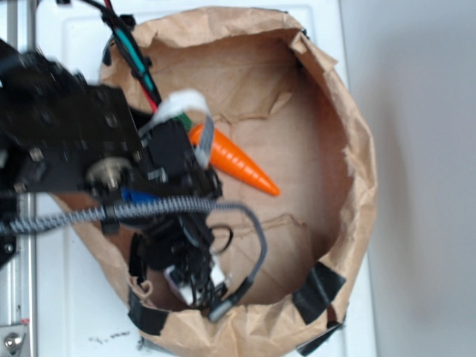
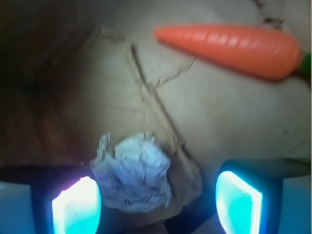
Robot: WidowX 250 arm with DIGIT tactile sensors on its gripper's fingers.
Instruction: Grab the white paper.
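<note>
Down at 6 o'clock in the wrist view, found the white paper [image 2: 132, 173], a crumpled lump lying on the floor of the brown bag [image 2: 219, 122]. Saw the gripper [image 2: 158, 200] spread wide, holding nothing, one finger [image 2: 78, 204] just beside the paper at 7 o'clock, the other well off at 4 o'clock. Seemed set that way to drop around the lump, though a bit off to one side. Spotted the carrot [image 2: 229, 48] up at 1 o'clock, well apart from the paper. From the outside view, could not tell the paper under the black arm [image 1: 74, 141]; did see most of the bag and its taped rim.
</note>
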